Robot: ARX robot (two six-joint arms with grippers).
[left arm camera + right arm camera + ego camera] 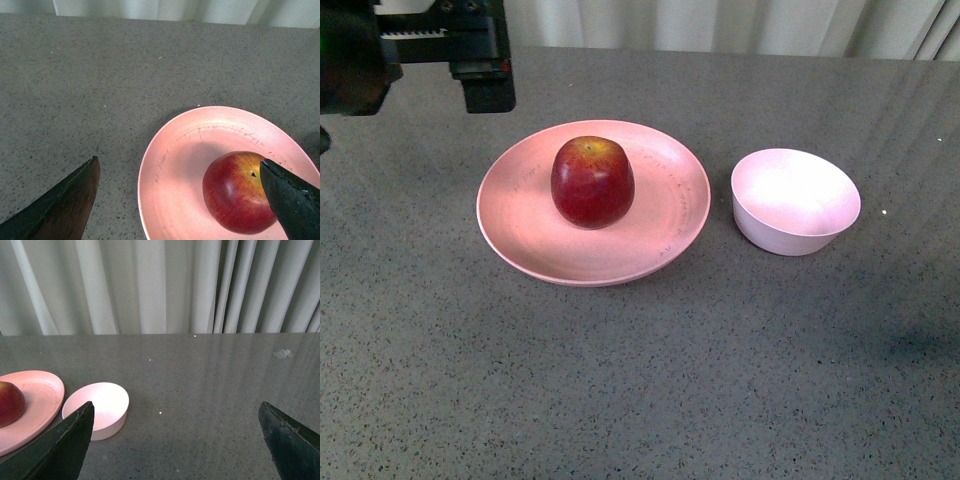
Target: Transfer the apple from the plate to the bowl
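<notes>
The dark-red apple (592,182) with a yellow patch at its stem sits in the middle of the wide pink plate (520,240). The small pale bowl (795,200) stands empty just right of the plate. My left arm shows at the top left of the front view, above and left of the plate. My left gripper (179,172) is open above the plate's (170,165) left rim, with the apple (235,192) by one fingertip (285,195). My right gripper (175,412) is open over bare table, right of the bowl (102,405); the plate (40,395) and apple (9,402) lie beyond.
The grey speckled table (640,380) spreads around both dishes. A pale pleated curtain (150,285) hangs behind the table's far edge. A small pale scrap (282,354) lies on the table far off in the right wrist view.
</notes>
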